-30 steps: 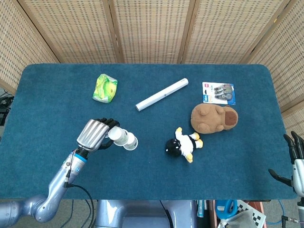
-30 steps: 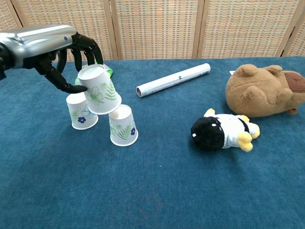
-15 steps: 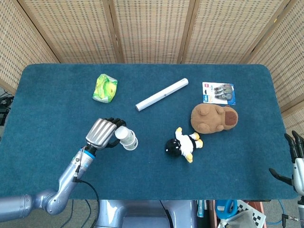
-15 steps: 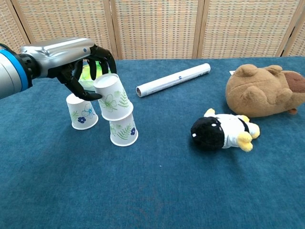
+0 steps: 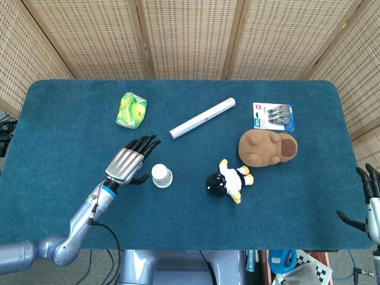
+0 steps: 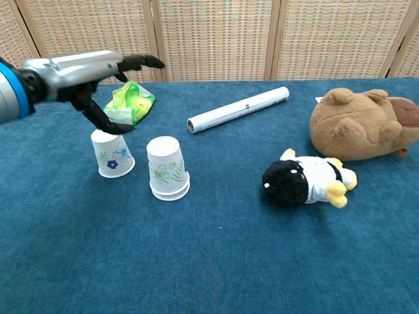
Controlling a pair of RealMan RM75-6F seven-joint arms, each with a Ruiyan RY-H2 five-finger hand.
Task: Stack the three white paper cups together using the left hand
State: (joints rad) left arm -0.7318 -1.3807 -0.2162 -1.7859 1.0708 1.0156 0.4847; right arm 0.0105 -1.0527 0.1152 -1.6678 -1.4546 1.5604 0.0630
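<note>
My left hand (image 6: pixel 98 72) hovers open and empty, fingers spread, above the single cup (image 6: pixel 111 153); the two-cup stack (image 6: pixel 167 168) stands just beside that cup.

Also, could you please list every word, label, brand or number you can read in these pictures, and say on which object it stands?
No text is readable.
Small dark mark on the long white paper roll: too small to read.
Red label on the blue blister card package: blurred.
White paper cups with printed flowers and leaves: pictures only, no words.
</note>
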